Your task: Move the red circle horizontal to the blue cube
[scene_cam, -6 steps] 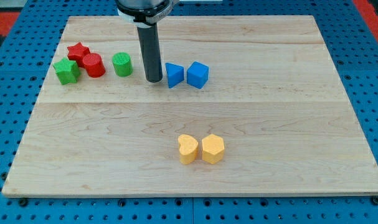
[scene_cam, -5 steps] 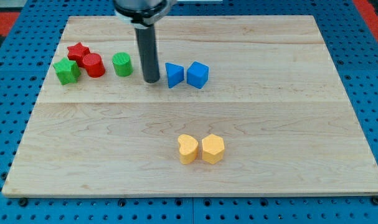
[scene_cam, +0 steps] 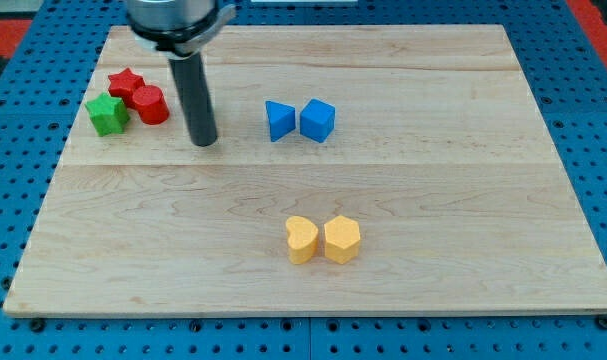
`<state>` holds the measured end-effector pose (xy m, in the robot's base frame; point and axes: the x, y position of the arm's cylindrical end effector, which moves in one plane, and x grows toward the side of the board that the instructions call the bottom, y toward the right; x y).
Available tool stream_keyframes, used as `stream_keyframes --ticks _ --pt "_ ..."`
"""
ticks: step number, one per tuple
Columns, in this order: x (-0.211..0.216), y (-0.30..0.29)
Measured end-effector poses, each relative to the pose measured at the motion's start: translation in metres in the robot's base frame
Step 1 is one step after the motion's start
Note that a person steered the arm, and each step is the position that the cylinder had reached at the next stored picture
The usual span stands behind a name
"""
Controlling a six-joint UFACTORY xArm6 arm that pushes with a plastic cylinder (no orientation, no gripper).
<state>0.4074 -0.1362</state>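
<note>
In the camera view, my tip (scene_cam: 203, 142) (a bare rod, so no jaws to open or close) rests just right of the red circle (scene_cam: 150, 104), well left of the blue cube (scene_cam: 318, 120). This looks like the approach step; next I likely need to get behind the circle's left side, crowded by the red star (scene_cam: 126, 83) and green star (scene_cam: 107, 114).

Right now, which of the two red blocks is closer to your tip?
The red circle. It sits just to the view's left of my tip, while the red star lies beyond it, farther toward the view's top left.
</note>
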Motion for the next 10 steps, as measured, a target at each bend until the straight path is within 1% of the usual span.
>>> stream_keyframes --ticks 1,2,3,5,6,7,9,10 --pt "0.000 -0.039" --pt "-0.023 -0.062" --pt "-0.063 -0.064" --pt "-0.107 -0.062" --pt "-0.136 -0.088" --pt "-0.152 -0.064" --pt "-0.133 0.117" --pt "-0.132 0.111"
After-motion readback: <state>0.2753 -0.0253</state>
